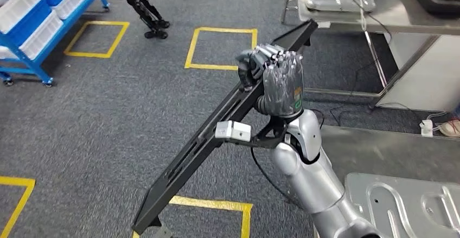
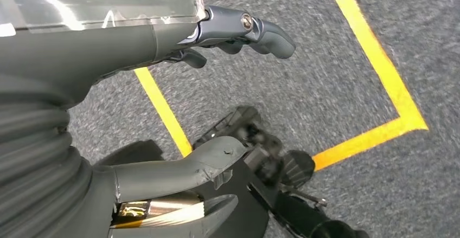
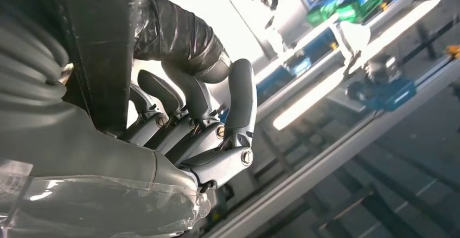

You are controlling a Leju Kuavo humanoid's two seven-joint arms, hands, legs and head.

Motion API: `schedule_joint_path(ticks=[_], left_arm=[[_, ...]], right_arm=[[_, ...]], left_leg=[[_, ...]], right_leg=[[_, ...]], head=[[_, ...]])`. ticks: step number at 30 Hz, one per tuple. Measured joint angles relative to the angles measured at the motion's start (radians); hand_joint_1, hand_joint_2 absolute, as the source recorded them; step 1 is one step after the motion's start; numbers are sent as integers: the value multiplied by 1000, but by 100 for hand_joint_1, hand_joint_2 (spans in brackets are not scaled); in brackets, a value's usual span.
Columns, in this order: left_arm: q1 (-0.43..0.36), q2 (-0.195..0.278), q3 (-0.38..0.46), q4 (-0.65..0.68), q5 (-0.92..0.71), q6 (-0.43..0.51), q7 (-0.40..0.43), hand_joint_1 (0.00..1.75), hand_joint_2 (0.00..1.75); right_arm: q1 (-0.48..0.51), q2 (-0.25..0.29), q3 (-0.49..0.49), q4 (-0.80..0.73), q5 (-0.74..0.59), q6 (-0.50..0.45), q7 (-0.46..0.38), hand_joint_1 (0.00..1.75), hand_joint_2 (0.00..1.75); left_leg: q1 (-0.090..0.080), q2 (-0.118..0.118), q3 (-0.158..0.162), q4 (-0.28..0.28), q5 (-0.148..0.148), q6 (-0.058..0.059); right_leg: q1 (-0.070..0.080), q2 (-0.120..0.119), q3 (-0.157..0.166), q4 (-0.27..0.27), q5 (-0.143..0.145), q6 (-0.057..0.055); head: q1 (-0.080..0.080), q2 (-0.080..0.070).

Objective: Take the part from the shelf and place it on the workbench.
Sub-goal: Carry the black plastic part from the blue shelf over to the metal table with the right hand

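Observation:
The part is a long, flat black rail (image 1: 190,156) held at a slant, its near end well above the floor and its far end up by a steel table. My right hand (image 1: 276,72) grips it on the upper half, fingers curled over its edge. The right wrist view shows those fingers (image 3: 200,135) wrapped round the dark rail (image 3: 103,48). The steel workbench (image 1: 379,146) lies low on my right, beside my right arm. My left hand (image 2: 135,43) hangs over the grey carpet, thumb (image 2: 179,170) and fingers spread, holding nothing.
A stamped metal panel (image 1: 407,205) lies on the workbench. Another steel table (image 1: 412,18) with trays stands far right. A blue shelf (image 1: 32,26) with white bins stands far left, and another robot's legs (image 1: 146,10) beyond. Cables and a power strip (image 1: 434,125) lie on the floor.

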Motion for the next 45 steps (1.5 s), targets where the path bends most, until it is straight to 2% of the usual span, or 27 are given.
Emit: schedule_joint_path(ticks=[2, 3, 4, 6, 7, 9, 11, 12, 13, 16, 18, 19, 21, 22, 24, 25, 27, 29, 31, 33, 34, 36, 38, 40, 42, 43, 45], left_arm=[[4, 0, 0, 0, 0, -4, 2, 0, 175], [6, 0, 0, 0, 0, -6, 4, 0, 175], [7, 0, 0, 0, 0, -9, 4, 0, 175], [5, 0, 0, 0, 0, -12, 5, 0, 175], [5, 1, 0, 0, 0, -14, 6, 0, 175], [4, 3, 1, 0, 0, -16, 8, 0, 175], [1, 3, 2, 0, -1, -19, 9, 0, 175], [-1, 2, 2, 0, -1, -20, 10, 0, 175], [-2, 2, 2, 0, -1, -21, 10, 0, 175], [-2, 0, 3, 0, -2, -23, 10, 0, 175], [1, 0, 4, 0, -3, -25, 10, 0, 175], [1, -1, 4, 0, -3, -26, 10, 0, 175], [0, -2, 5, 0, -3, -28, 10, 0, 175], [-1, -2, 6, 0, -4, -29, 10, 0, 175], [-1, -2, 7, 0, -4, -29, 10, 0, 175], [-1, -2, 7, 0, -4, -30, 10, 0, 175], [-3, -2, 8, 0, -4, -30, 10, 0, 175], [-5, -2, 8, 0, -4, -30, 10, 0, 175], [-3, -2, 10, 0, -4, -30, 10, 0, 175], [1, -2, 11, 0, -4, -30, 11, 0, 175], [3, -2, 12, 0, -4, -30, 11, 0, 175], [4, -2, 14, 0, -4, -31, 11, 0, 175], [3, -1, 16, 0, -6, -31, 11, 0, 175], [2, -1, 18, 0, -9, -31, 11, 0, 175], [1, -1, 19, 0, -10, -32, 11, 0, 175], [1, -1, 20, 0, -10, -32, 10, 0, 175], [-1, -2, 21, 0, -10, -33, 10, 0, 175]], right_arm=[[-3, 0, 0, 6, 0, 0, 0, 175, 175], [-3, 0, 0, 10, 0, 1, 1, 175, 175], [-3, 0, -1, 13, 0, 1, 2, 175, 175], [-6, 0, -2, 19, 0, 2, 4, 175, 175], [-9, 0, -4, 21, 0, 3, 5, 175, 175], [-15, -1, -8, 26, 0, 5, 6, 175, 175], [-18, -4, -17, 32, 1, 7, 8, 175, 175], [-18, -6, -23, 34, 1, 8, 9, 175, 175], [-20, -8, -27, 36, 1, 8, 11, 175, 175], [-27, -12, -34, 39, 1, 7, 14, 175, 175], [-25, -14, -40, 43, 1, 7, 16, 175, 175], [-24, -16, -43, 45, 2, 7, 16, 175, 175], [-24, -20, -49, 47, 4, 7, 18, 175, 175], [-25, -22, -53, 47, 4, 6, 19, 175, 175], [-27, -24, -63, 47, 4, 5, 22, 175, 175], [-27, -27, -70, 47, 4, 5, 23, 175, 175], [-27, -33, -82, 48, 4, 4, 24, 175, 175], [-28, -37, -90, 48, 4, 4, 25, 175, 175], [-29, -38, -93, 49, 4, 4, 25, 175, 175], [-27, -38, -93, 53, 4, 4, 25, 175, 175], [-26, -38, -94, 55, 4, 4, 25, 175, 175], [-25, -39, -97, 57, 4, 4, 25, 175, 175], [-27, -39, -104, 58, 4, 4, 27, 175, 175], [-28, -42, -114, 60, 4, 3, 28, 175, 175], [-27, -46, -126, 61, 4, 3, 30, 175, 175], [-26, -49, -134, 61, 4, 3, 31, 175, 175], [-28, -55, -147, 61, 4, 3, 33, 175, 175]], left_leg=[[0, -29, -59, 123, -51, 0], [0, -34, -78, 158, -54, 1], [-1, -37, -81, 157, -37, 4], [-1, -62, -45, 60, 35, 15], [0, -91, -21, 3, 64, 23], [-1, -137, 9, -72, 85, 34], [-4, -131, 18, -92, 85, 38], [-3, -117, 21, -100, 89, 40], [-2, -104, 25, -110, 95, 43], [-1, -57, 33, -126, 104, 54], [-2, -23, 32, -125, 102, 55], [-2, -7, 32, -124, 101, 54], [-1, 21, 33, -119, 95, 49], [-3, 34, 33, -115, 90, 44], [-8, 54, 34, -108, 81, 33], [-12, 64, 35, -106, 78, 27], [-11, 79, 40, -106, 72, 17], [-6, 43, 31, -74, 42, 9], [-3, -15, -14, 31, -18, 6], [-3, -34, -71, 145, -58, 6], [-3, -37, -83, 164, -52, 7], [-2, -46, -59, 96, 10, 12], [1, -93, -10, -22, 68, 21], [1, -131, 13, -80, 80, 26], [0, -116, 19, -93, 83, 31], [1, -104, 22, -101, 88, 37], [4, -76, 29, -115, 97, 51]], right_leg=[[2, 28, -1, 1, 2, -5], [4, 43, -2, 1, 2, -6], [5, 59, -2, 3, 2, -6], [6, 90, -1, 6, 3, -6], [6, 104, -3, 8, 3, -4], [2, 129, -10, 10, 8, 5], [-5, 156, -18, 4, 17, 22], [-6, 152, -21, 2, 20, 29], [-4, 131, -24, 7, 15, 35], [0, 32, -81, 127, -60, 48], [-4, 13, -125, 224, -97, 54], [-6, 9, -126, 230, -90, 57], [-8, -13, -76, 144, -36, 57], [-3, -38, -42, 83, -15, 54], [7, -69, -3, 7, 4, 42], [12, -69, -3, 0, 0, 36], [9, -43, -5, -2, 3, 24], [4, -20, -3, -9, 8, 12], [2, 4, -2, -12, 10, 3], [4, 33, -2, -11, 11, -1], [5, 49, -2, -10, 11, -2], [5, 79, -2, -6, 11, -1], [4, 107, -5, -1, 11, 3], [0, 131, -15, 1, 16, 14], [-5, 151, -23, -3, 24, 30], [-4, 138, -25, -1, 22, 36], [1, 75, -49, 49, -11, 48]], head=[[0, 0], [0, 0], [0, 0], [0, 0], [0, 0], [0, 0], [-1, 0], [-1, 0], [0, 0], [4, 0], [4, 0], [4, 0], [4, 0], [4, 0], [3, 0], [3, 0], [3, 0], [3, 0], [3, 0], [3, 0], [3, 0], [3, 0], [3, 0], [3, 0], [2, 0], [3, 0], [8, 0]])
